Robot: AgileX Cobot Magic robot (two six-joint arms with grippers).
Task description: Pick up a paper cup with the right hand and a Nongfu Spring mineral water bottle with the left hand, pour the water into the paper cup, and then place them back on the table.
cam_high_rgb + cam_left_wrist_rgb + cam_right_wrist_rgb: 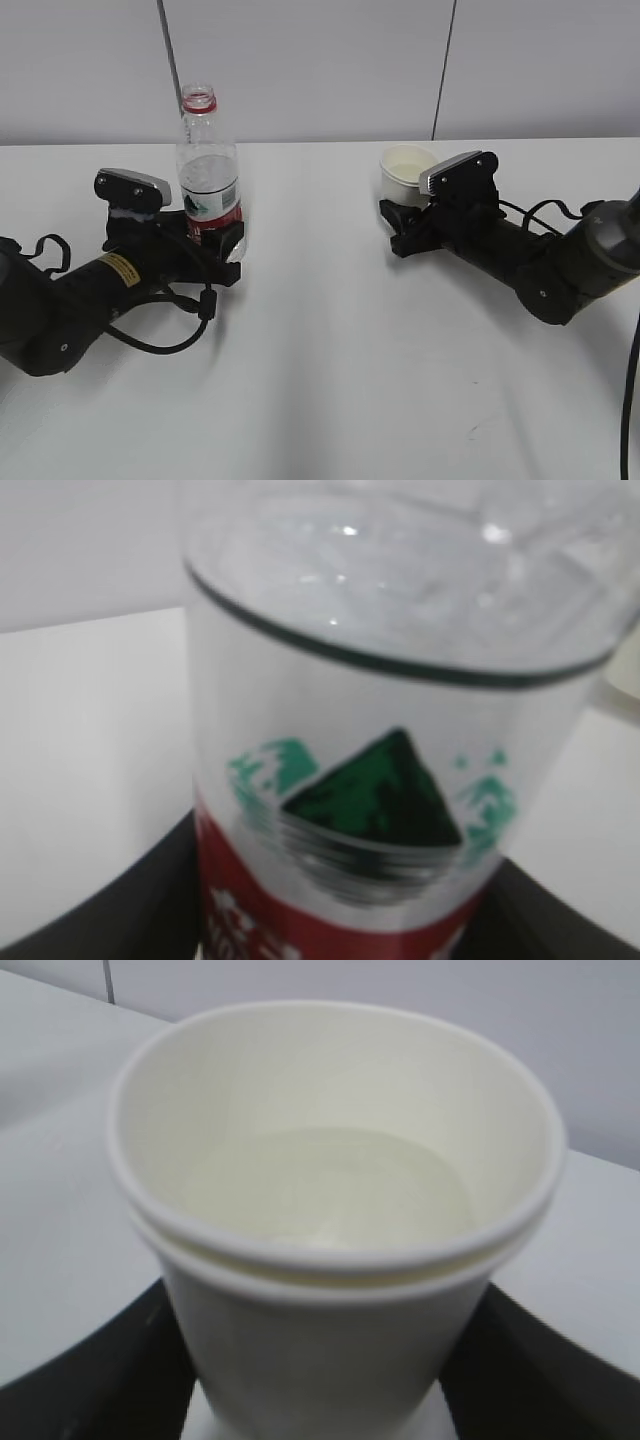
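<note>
The Nongfu Spring bottle (208, 165) stands upright and uncapped on the white table (330, 360), partly filled with water. My left gripper (222, 243) is shut on its red label band. In the left wrist view the bottle (380, 730) fills the frame between the black fingers (150, 910), with the gripper (345, 925) at the bottom edge. The paper cup (405, 172) sits upright in my right gripper (405, 215), which is shut on its lower wall. In the right wrist view the cup (320, 1340) shows two nested rims and holds water (330, 1185); the gripper (315, 1390) flanks it.
A grey wall with vertical seams rises behind the table's far edge. A black cable (150, 345) loops beside the left arm and another cable (545, 210) lies by the right arm. Bare tabletop lies between the arms and toward the front.
</note>
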